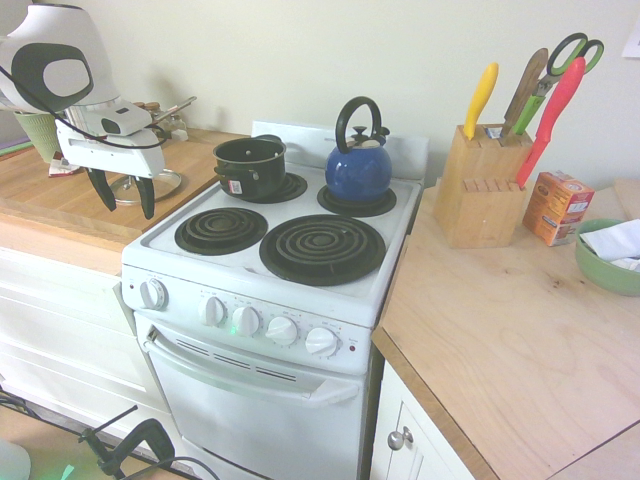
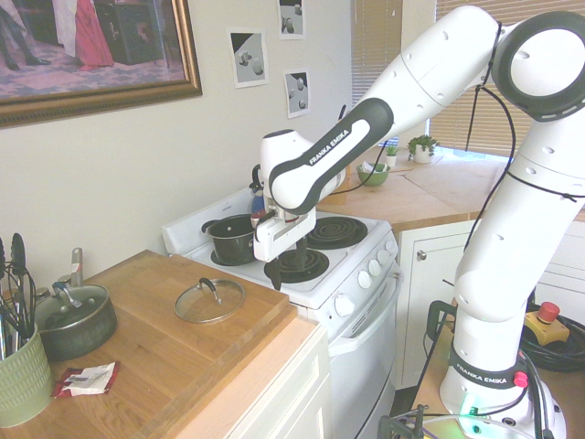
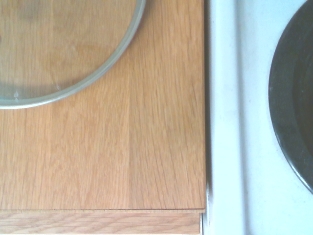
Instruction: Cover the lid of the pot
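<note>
On the wooden counter [image 1: 60, 195] at left lies the glass lid [image 2: 209, 299], flat and uncovered. Above it, near the stove [image 1: 250, 300] edge, hangs the gripper [image 1: 125, 193], fingers spread and empty. Right of that, the black pot [image 1: 250, 165] sits open on the far-left burner, beside the blue kettle [image 1: 358, 170].

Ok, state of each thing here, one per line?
lid: flat on the wooden counter, off the pot
pot: uncovered, on a back burner
gripper: open, empty, above the counter beside the stove
kettle: on the other back burner
green pot: lidded, on the counter
</note>
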`<action>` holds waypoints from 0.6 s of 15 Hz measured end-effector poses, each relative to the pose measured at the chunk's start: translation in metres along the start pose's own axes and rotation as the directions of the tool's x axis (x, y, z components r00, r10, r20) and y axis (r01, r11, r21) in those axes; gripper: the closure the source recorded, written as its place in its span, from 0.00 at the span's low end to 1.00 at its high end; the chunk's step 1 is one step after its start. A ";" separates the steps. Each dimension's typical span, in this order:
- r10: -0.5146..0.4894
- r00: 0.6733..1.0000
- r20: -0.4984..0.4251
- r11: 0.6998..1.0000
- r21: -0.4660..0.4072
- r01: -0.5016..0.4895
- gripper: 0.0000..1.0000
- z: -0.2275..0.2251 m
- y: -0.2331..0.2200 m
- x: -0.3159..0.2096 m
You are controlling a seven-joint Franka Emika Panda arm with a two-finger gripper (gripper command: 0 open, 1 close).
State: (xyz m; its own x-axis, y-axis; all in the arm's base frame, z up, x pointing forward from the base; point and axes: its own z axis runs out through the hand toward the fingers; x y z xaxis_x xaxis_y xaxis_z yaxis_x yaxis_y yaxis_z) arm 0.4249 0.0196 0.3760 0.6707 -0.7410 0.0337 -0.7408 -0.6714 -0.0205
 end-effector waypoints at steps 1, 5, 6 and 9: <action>0.000 1.000 0.001 1.000 -0.001 0.000 0.00 0.000 0.000 0.000; 0.008 1.000 -0.003 1.000 0.004 -0.008 0.00 -0.005 -0.015 0.004; 0.017 1.000 -0.005 1.000 0.007 -0.017 0.00 -0.010 -0.027 0.007; 0.065 0.998 -0.013 0.997 0.030 -0.065 0.00 -0.025 -0.071 0.010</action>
State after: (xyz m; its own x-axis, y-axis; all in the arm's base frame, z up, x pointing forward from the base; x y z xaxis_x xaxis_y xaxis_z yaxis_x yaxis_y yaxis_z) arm 0.4836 0.0598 0.4030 0.6203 -0.7830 0.0453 -0.7813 -0.6220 -0.0522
